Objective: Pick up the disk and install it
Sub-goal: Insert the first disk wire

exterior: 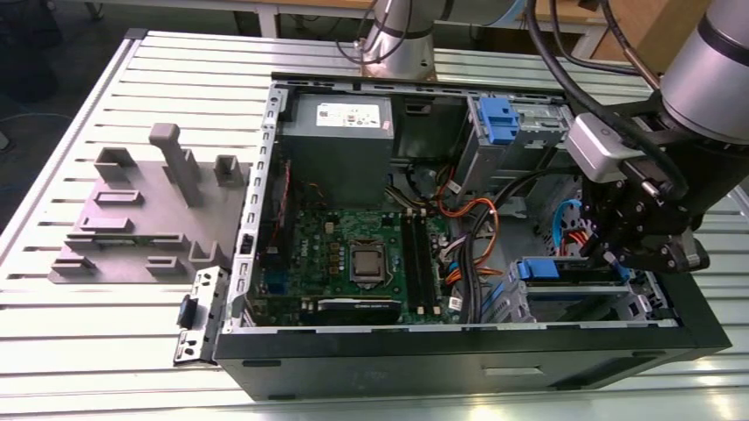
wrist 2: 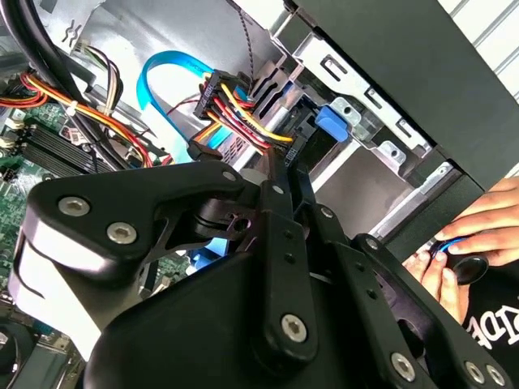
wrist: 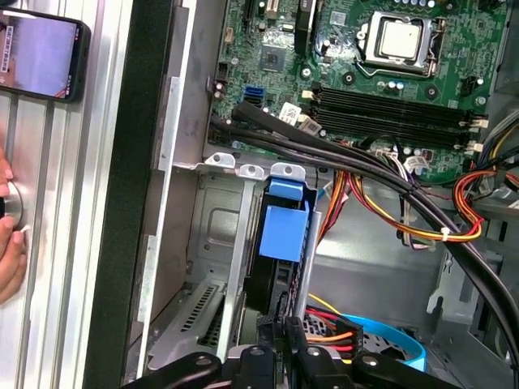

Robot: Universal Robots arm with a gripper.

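The disk, in its bright blue carrier, lies inside the lower drive bay of the open computer case, at the exterior view's right. In the first wrist view the disk's blue carrier stands edge-on in the metal bay. My black gripper hangs directly over that bay. Its fingers are drawn together into one narrow bar, shut, with the tips at the disk's cable end beside the red-yellow-black power connector. I cannot tell whether the tips touch the disk.
Orange and blue cables cross the case beside the bay. The motherboard and grey power supply fill the case's left half. Another blue carrier sits in the upper bay. A grey fixture stands left of the case. A person's hand rests outside the case.
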